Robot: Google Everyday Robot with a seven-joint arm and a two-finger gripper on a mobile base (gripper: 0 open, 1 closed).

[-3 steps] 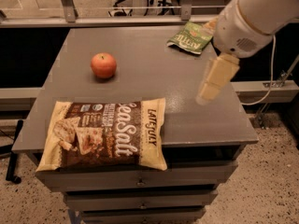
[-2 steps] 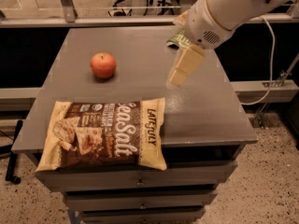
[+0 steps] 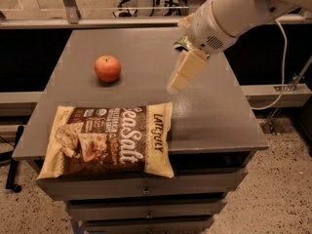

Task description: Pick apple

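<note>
The apple (image 3: 107, 68) is small, round and orange-red, and it sits on the grey table top (image 3: 209, 111) toward the back left. My gripper (image 3: 175, 85) hangs from the white arm over the middle of the table, to the right of the apple and above the surface. It is a few hand widths away from the apple and holds nothing that I can see.
A large brown and tan chip bag (image 3: 109, 140) lies flat at the front left edge of the table. A green bag (image 3: 181, 41) at the back is mostly hidden behind the arm. Drawers sit under the table top. A cable hangs at the right.
The arm and gripper have moved left across the table, from the right side toward the middle, closer to the apple. The apple and the chip bag have not moved.
</note>
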